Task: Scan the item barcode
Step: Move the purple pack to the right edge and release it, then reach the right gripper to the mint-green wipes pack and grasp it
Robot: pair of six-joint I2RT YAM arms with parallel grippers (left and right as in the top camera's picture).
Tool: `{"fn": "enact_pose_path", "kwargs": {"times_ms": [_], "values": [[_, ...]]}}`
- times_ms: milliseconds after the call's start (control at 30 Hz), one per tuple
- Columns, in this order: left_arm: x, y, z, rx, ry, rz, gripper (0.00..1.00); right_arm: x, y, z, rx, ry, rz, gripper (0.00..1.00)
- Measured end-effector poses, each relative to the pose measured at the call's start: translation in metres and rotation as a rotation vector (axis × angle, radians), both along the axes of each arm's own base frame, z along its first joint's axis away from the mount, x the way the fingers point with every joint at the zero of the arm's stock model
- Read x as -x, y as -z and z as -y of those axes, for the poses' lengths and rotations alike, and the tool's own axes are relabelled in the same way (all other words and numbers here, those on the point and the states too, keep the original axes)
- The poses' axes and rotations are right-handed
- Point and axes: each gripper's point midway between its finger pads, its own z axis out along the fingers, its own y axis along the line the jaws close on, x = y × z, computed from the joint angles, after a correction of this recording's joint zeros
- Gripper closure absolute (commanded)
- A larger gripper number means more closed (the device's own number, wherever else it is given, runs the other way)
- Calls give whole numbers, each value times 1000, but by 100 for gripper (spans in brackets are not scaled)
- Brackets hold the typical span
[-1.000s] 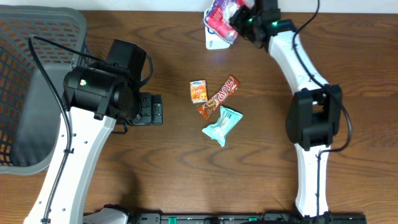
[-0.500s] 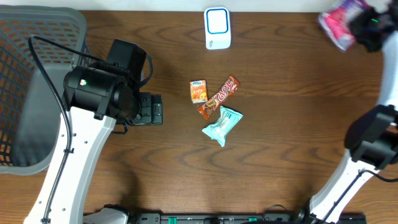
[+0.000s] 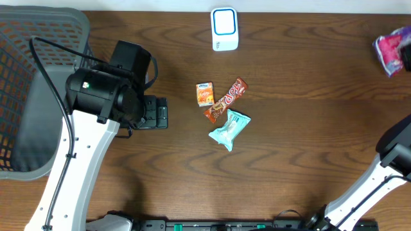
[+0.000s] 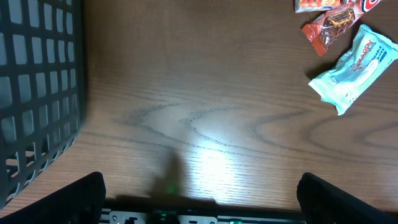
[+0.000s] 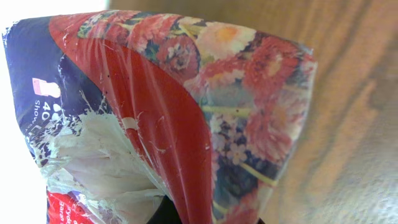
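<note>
The item, a pink and red floral plastic packet, hangs at the far right edge of the overhead view, still over the table top. My right gripper is shut on the packet, which fills the right wrist view; only dark finger bases show under it. No barcode shows on the visible faces. The white scanner with a blue window stands at the back centre of the table. My left gripper rests open over bare wood, its fingertips wide apart with nothing between them.
A grey mesh basket fills the left end; its wall is close to my left gripper. An orange pack, a brown bar and a teal packet lie mid-table.
My right arm swung the floral packet from over the scanner at the back centre out to the far right edge. The left arm has not moved.
</note>
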Motion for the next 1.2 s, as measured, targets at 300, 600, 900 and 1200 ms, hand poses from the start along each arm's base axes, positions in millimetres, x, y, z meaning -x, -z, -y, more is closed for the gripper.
{"fn": "enact_pose_path", "kwargs": {"times_ms": [300, 600, 900, 1200], "values": [[0, 0, 0, 0, 0, 0, 2, 47, 25, 9, -160, 28, -89, 51], [0, 0, 0, 0, 0, 0, 2, 37, -23, -21, -192, -86, 23, 1], [0, 0, 0, 0, 0, 0, 2, 48, -146, -157, -173, -517, 163, 5], [0, 0, 0, 0, 0, 0, 2, 91, -75, -340, -350, -1036, -183, 19]]}}
